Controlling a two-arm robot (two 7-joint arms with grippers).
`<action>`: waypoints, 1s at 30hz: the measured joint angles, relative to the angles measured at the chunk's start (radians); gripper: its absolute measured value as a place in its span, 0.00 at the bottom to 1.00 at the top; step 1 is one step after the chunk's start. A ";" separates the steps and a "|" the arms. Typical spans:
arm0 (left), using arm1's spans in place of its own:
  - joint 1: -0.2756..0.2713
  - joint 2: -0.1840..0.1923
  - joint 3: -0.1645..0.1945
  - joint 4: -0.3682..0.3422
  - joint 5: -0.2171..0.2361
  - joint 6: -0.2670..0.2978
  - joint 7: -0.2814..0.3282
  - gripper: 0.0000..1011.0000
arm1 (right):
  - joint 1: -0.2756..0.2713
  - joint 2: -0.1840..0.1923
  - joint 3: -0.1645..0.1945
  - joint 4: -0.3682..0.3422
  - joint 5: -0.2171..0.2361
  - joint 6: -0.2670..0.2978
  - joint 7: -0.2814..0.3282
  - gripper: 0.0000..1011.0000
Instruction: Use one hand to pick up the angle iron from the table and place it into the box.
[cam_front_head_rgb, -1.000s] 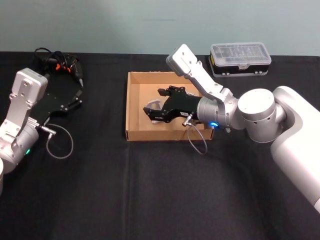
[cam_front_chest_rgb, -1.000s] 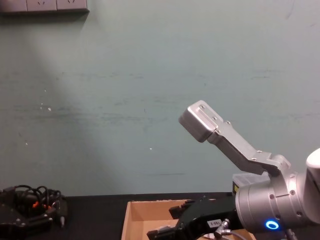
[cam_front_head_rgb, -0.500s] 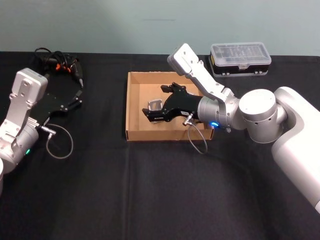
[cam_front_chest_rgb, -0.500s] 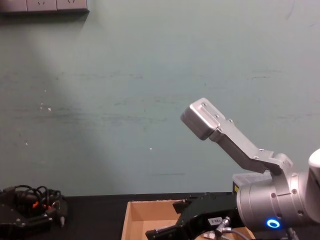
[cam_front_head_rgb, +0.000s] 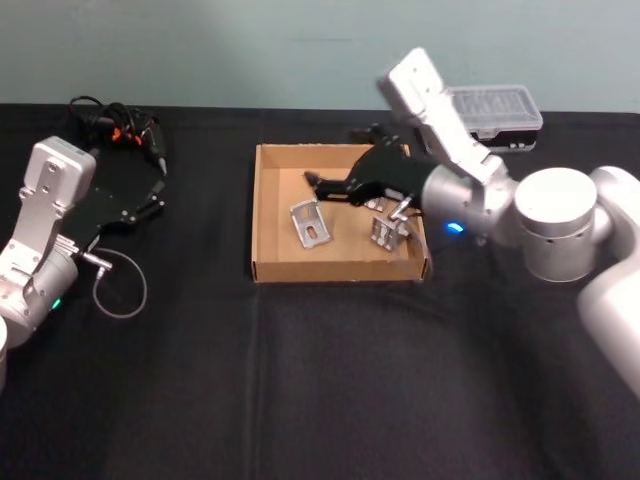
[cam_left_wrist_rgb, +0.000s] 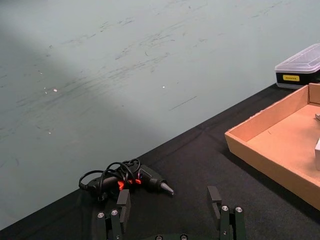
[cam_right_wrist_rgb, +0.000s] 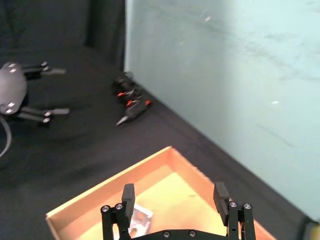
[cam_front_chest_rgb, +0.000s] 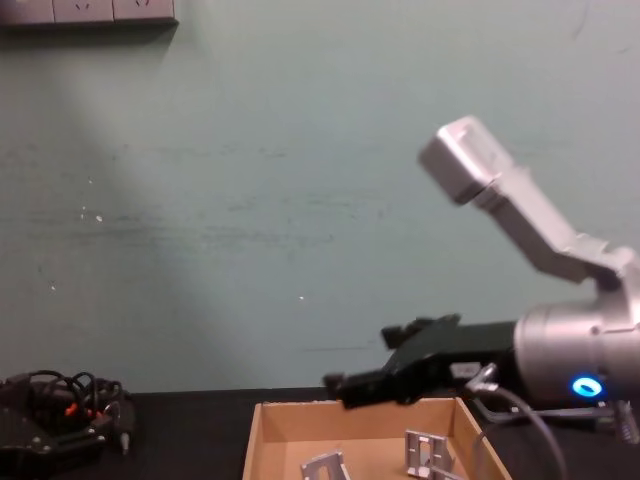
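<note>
Tan cardboard box (cam_front_head_rgb: 268, 215), low-walled, on matte black table (cam_front_head_rgb: 300, 380); holds three bright stamped-steel pieces, angle iron (cam_front_head_rgb: 309, 222) lying flat, brackets (cam_front_head_rgb: 386, 232) beside. Right gripper (cam_front_head_rgb: 318, 185) above box, fingers apart, empty. Advisable: lift straight clear, avoiding walls. Left gripper (cam_left_wrist_rgb: 170, 207) parked, fingers apart, near tangled cables (cam_front_head_rgb: 112, 122).

text: none legible | case label (cam_left_wrist_rgb: 292, 78) — yellow strip, print unreadable

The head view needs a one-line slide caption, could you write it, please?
Open right gripper above the cardboard box holding three angle irons.
</note>
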 joint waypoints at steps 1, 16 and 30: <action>0.000 0.000 0.000 0.000 0.000 0.000 0.000 0.99 | -0.008 0.006 0.008 -0.015 0.002 0.001 -0.007 0.99; 0.000 0.000 0.000 0.000 0.000 0.000 0.000 0.99 | -0.202 0.093 0.187 -0.222 0.002 0.051 -0.161 0.99; 0.000 0.000 0.000 0.000 0.000 0.000 0.000 0.99 | -0.276 0.082 0.255 -0.255 -0.008 0.073 -0.209 0.99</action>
